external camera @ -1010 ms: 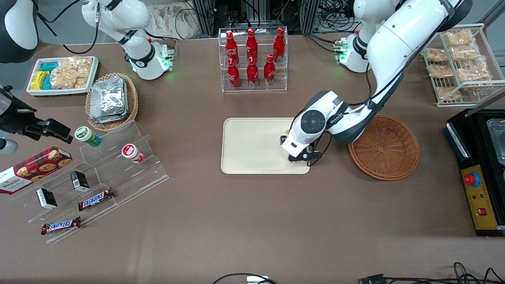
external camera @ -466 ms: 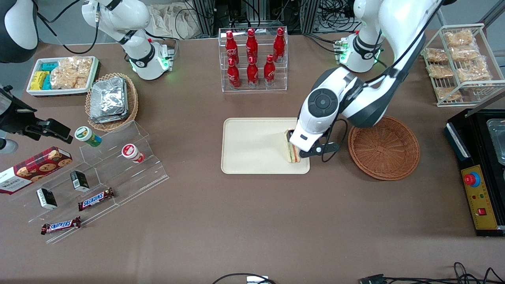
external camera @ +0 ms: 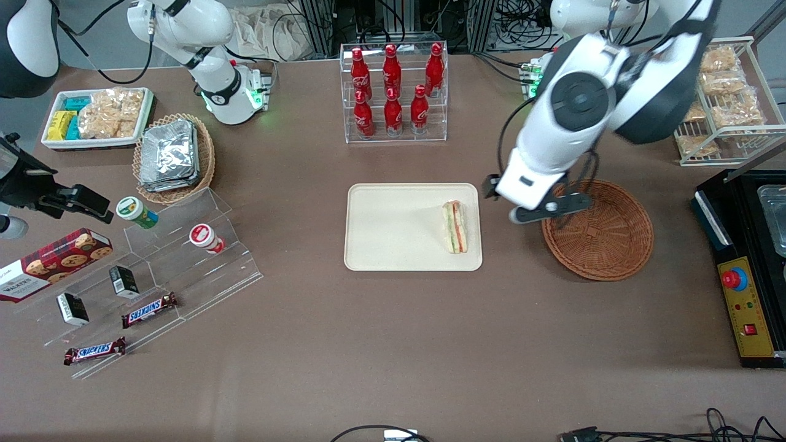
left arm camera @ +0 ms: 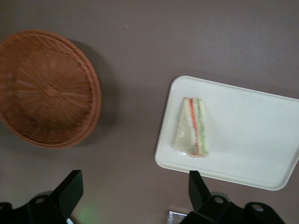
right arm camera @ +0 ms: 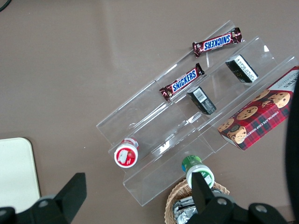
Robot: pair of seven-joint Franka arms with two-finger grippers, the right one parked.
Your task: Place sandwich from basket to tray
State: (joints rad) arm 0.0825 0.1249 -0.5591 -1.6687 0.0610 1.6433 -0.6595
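Note:
The sandwich [external camera: 455,226] [left arm camera: 193,128], a white triangular wedge with green and red-orange layers, stands on its edge on the cream tray [external camera: 393,227] [left arm camera: 247,135], near the tray's edge closest to the basket. Beside the tray, toward the working arm's end, the round brown wicker basket [external camera: 599,230] [left arm camera: 44,88] sits with nothing in it. My gripper [external camera: 533,201] [left arm camera: 135,189] hangs high above the table between tray and basket, open, with nothing between its fingers.
A clear rack of red bottles [external camera: 393,92] stands farther from the front camera than the tray. A wire rack of snack bags [external camera: 715,98] and a black appliance [external camera: 746,264] sit at the working arm's end. An acrylic stand with snacks [external camera: 153,270] lies toward the parked arm's end.
My gripper has let go of the sandwich, risen off the tray and moved toward the basket. The sandwich now stands uncovered on the tray.

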